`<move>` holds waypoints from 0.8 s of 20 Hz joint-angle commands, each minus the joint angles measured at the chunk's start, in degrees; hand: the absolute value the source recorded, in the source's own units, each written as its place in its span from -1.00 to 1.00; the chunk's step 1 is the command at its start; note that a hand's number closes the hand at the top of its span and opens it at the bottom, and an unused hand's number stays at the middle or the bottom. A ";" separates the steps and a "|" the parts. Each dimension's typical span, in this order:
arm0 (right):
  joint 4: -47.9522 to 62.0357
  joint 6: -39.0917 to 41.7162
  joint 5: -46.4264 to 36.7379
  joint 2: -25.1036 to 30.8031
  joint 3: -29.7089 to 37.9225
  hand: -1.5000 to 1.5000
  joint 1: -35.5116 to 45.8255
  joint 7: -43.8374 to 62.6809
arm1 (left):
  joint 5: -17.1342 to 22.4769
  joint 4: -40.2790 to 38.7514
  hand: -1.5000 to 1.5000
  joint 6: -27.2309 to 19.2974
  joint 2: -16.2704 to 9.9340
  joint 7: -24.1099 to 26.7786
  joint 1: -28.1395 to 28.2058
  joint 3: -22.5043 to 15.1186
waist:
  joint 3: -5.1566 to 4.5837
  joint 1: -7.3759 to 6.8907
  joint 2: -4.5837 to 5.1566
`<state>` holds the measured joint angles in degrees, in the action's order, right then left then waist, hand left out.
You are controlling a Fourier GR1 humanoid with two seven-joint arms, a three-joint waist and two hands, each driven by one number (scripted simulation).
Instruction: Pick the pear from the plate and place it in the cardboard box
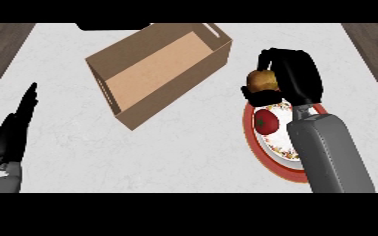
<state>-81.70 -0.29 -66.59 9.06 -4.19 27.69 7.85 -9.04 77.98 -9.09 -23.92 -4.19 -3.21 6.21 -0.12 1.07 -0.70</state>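
Left hand (15, 130) rests open at the near left edge. The plate (260, 152) keeps only a tomato (266, 122). Right hand (289, 77), fingers curled round the pear (260, 79), holds it beyond the plate's rim. The cardboard box (159, 70), farther left, awaits it.

box (159, 72): matt brown cardboard | counter (177, 155): pale, faintly marbled stone look | plate (275, 142): glossy, red-rimmed, patterned

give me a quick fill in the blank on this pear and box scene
1. The right robot hand is curled round the ____.
2. The red fruit lies on the ____.
3. The cardboard box holds ____.
4. The left robot hand rests open at the view's ____ edge.

Missing words: pear; plate; nothing; left
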 commanded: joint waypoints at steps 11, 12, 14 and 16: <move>3.43 6.21 11.65 -8.98 -0.97 1.00 24.10 17.77 | -0.90 -1.92 0.00 1.67 0.67 2.48 -1.49 0.82 | 0.10 -2.27 0.83; 5.99 3.39 13.16 -9.00 -1.71 1.00 27.00 20.32 | -1.94 2.03 0.00 1.12 2.02 -1.06 -0.95 -1.41 | 0.13 -3.01 0.84; 12.96 -1.90 15.45 -9.02 -3.64 1.00 30.13 20.53 | -3.25 -3.27 0.00 0.36 2.28 0.86 -5.76 -1.29 | 0.09 -2.67 1.07; 20.80 -5.81 17.34 -9.04 -2.48 1.00 33.23 19.22 | -2.72 -4.96 0.00 0.61 2.29 3.81 -4.13 -0.38 | 0.08 -3.12 1.21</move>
<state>-71.12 -0.32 -53.25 0.34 -7.28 54.45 26.12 -11.11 74.70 -8.33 -22.15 -2.27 -7.10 5.91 -0.04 -1.56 0.30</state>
